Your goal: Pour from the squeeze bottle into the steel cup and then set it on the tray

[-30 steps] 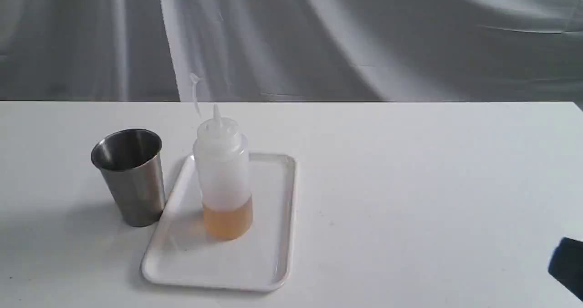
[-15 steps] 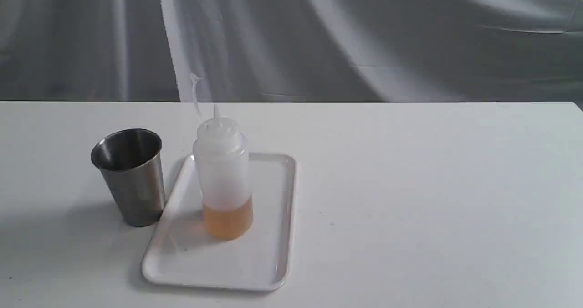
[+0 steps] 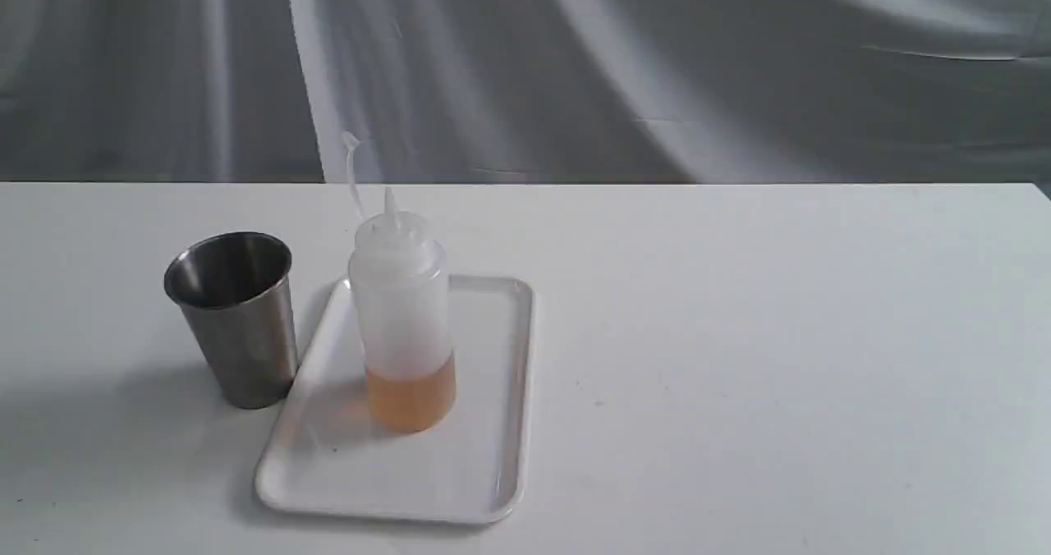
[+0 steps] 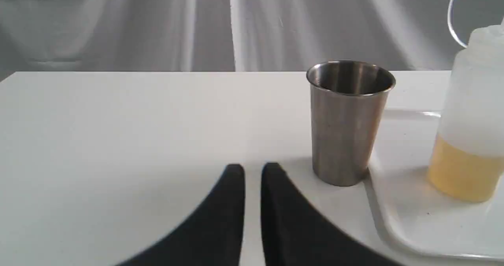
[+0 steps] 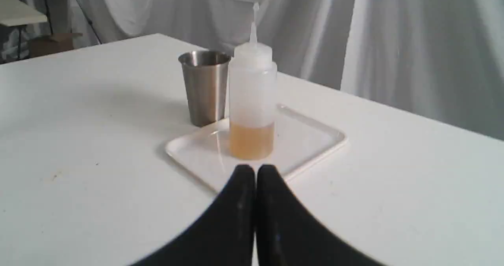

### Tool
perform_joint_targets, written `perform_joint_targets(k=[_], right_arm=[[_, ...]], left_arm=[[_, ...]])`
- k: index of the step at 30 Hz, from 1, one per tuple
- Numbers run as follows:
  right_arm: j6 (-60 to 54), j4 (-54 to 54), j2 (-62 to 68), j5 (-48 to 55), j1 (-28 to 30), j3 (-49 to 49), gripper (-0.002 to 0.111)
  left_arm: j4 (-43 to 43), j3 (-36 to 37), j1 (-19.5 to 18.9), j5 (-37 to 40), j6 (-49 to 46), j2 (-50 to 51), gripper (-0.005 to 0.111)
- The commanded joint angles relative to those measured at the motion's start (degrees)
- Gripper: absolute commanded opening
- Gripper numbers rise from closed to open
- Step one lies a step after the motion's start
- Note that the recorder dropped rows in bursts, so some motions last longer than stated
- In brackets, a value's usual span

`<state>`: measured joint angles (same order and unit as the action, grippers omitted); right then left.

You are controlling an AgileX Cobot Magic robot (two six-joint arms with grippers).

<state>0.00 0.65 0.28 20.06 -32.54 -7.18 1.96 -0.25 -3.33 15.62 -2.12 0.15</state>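
The squeeze bottle (image 3: 402, 317) stands upright on the white tray (image 3: 493, 424), amber liquid filling its lower part, its cap strap sticking up. The steel cup (image 3: 234, 317) stands on the table just left of the tray, touching or nearly touching its rim. Neither gripper shows in the exterior view. In the left wrist view my left gripper (image 4: 252, 169) is open and holds nothing, apart from the cup (image 4: 346, 120), with the bottle (image 4: 470, 116) and tray (image 4: 397, 218) beyond. My right gripper (image 5: 256, 170) is shut and holds nothing, apart from the tray (image 5: 315, 144), facing the bottle (image 5: 252, 96) and cup (image 5: 204, 87).
A white table (image 3: 780, 333) carries everything, with grey-white drapery (image 3: 657, 62) behind its far edge. Another table corner and a stand (image 5: 23, 14) show far off in the right wrist view.
A dark part of the right arm at the exterior view's lower right edge one second ago has withdrawn out of view. Bottle, cup and tray have not moved.
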Motion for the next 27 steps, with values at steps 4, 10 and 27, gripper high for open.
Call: perform_joint_targets(k=[4, 10, 27], right_arm=[[0.0, -1.78, -0.28, -0.33, -0.16, 3.82, 0.0], [0.0, -1.78, -0.28, -0.35, 0.03, 6.76, 0.0], [0.0, -1.44, -0.28, -0.9, 14.64, 7.18, 0.0]], left_arm=[[-0.02, 0.25, 0.27, -0.41, 0.14, -0.15, 0.008], [-0.02, 0.25, 0.27, -0.41, 0.27, -0.15, 0.008], [-0.02, 0.25, 0.27, -0.41, 0.13, -0.15, 0.008]])
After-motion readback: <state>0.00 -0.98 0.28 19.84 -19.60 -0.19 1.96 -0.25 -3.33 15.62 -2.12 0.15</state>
